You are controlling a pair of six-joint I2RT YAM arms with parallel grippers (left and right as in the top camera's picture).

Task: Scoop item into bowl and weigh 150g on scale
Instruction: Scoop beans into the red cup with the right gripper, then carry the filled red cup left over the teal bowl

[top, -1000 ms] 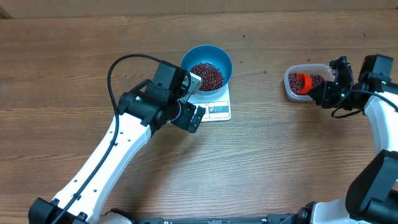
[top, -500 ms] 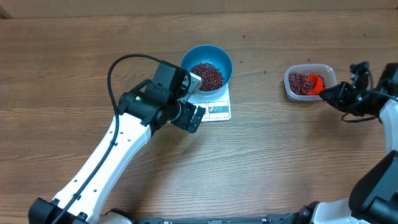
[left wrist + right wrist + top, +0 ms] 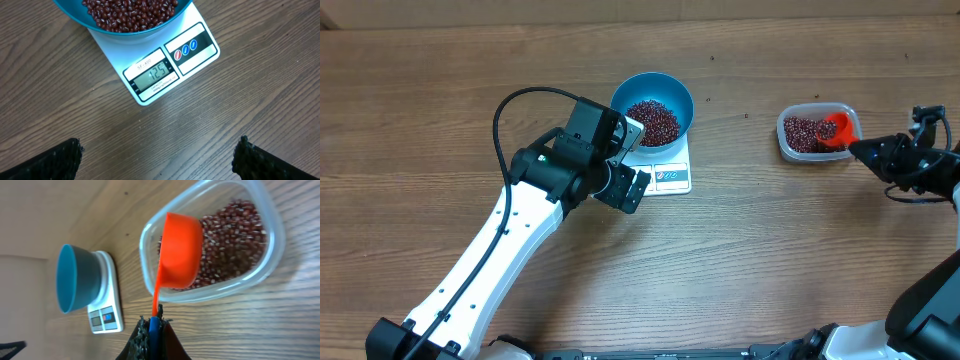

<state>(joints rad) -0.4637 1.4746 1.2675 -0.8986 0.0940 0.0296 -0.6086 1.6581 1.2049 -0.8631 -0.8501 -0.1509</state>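
Note:
The blue bowl (image 3: 618, 100) stands on the white scale (image 3: 672, 178) and holds a pile of dark red beans (image 3: 653, 120). In the left wrist view the scale (image 3: 200, 47) shows 125 on its display. My left gripper (image 3: 160, 160) hovers just left of the scale, open and empty. My right gripper (image 3: 867, 151) is shut on the handle of the red scoop (image 3: 836, 129). The scoop's cup (image 3: 180, 250) rests in the clear tub (image 3: 272, 250) of beans (image 3: 230, 245); the overhead view shows beans inside the cup.
The tub (image 3: 788, 146) sits at the right of the wooden table, well apart from the scale. The left arm (image 3: 500, 250) runs from the front left edge toward the scale. Bare wood lies between scale and tub.
My right gripper has drawn back to the right, dragging the scoop from the tub's left part to its right end. The left arm has not moved.

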